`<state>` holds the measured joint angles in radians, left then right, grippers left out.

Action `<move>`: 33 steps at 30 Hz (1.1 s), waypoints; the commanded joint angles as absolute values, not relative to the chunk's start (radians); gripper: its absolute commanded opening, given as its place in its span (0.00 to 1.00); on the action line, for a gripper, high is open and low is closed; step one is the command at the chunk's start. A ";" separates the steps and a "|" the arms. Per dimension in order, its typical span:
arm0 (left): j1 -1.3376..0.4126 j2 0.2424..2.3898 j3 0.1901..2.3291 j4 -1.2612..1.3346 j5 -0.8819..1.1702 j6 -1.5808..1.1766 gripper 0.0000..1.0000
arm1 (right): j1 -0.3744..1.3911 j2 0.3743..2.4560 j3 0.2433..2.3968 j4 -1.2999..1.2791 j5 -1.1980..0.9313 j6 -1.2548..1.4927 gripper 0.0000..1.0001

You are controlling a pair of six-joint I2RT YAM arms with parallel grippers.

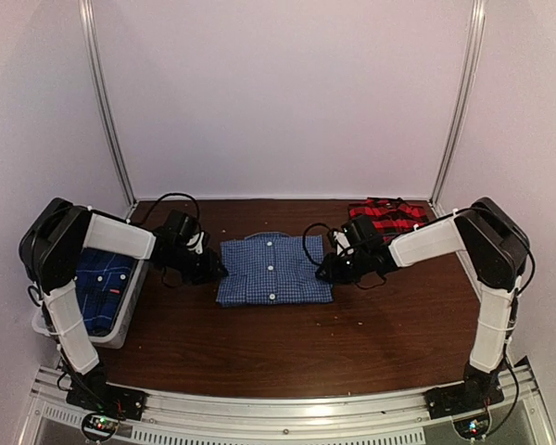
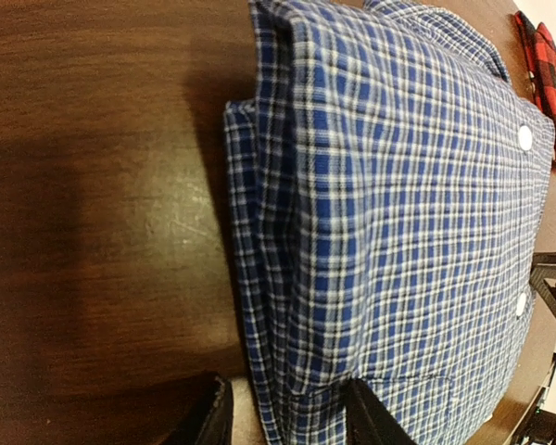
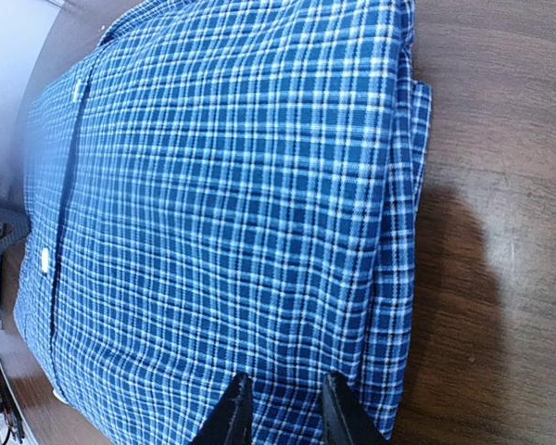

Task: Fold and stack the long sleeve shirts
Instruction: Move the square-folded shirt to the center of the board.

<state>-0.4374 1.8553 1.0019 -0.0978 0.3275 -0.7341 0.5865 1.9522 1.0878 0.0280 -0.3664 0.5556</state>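
Observation:
A folded blue-and-white gingham shirt (image 1: 273, 271) with white buttons lies flat at the table's middle. My left gripper (image 1: 208, 267) sits at its left edge. In the left wrist view that gripper (image 2: 292, 417) stands open, one finger (image 2: 213, 419) over bare wood and the other on the cloth (image 2: 417, 232), with the folded edge between them. My right gripper (image 1: 329, 269) is at the shirt's right edge; its jaws (image 3: 285, 413) stand a narrow gap apart on top of the flat cloth (image 3: 213, 204). A red-and-black plaid shirt (image 1: 386, 216) lies folded at the back right. A darker blue plaid shirt (image 1: 102, 287) rests in a basket.
A white plastic basket (image 1: 130, 320) stands at the table's left edge beside the left arm. Brown wood table (image 1: 287, 348) stretches in front of the folded shirt. White walls and metal posts enclose the back and sides.

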 commanded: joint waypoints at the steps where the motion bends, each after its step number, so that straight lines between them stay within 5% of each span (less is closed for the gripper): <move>1: -0.430 1.891 1.016 -0.064 0.348 -0.744 0.42 | 0.581 1.925 1.051 -0.005 -0.360 0.555 0.28; 11: -0.456 1.928 1.009 -0.044 0.382 -0.806 0.31 | 0.581 1.883 1.040 -0.003 -0.350 0.539 0.28; 22: -0.485 1.919 0.988 0.052 0.498 -0.921 0.00 | 0.581 1.858 1.024 -0.003 -0.346 0.525 0.28; 33: -0.489 1.772 0.967 -0.159 0.478 -0.842 0.00 | 0.605 1.815 0.969 -0.003 -0.355 0.539 0.28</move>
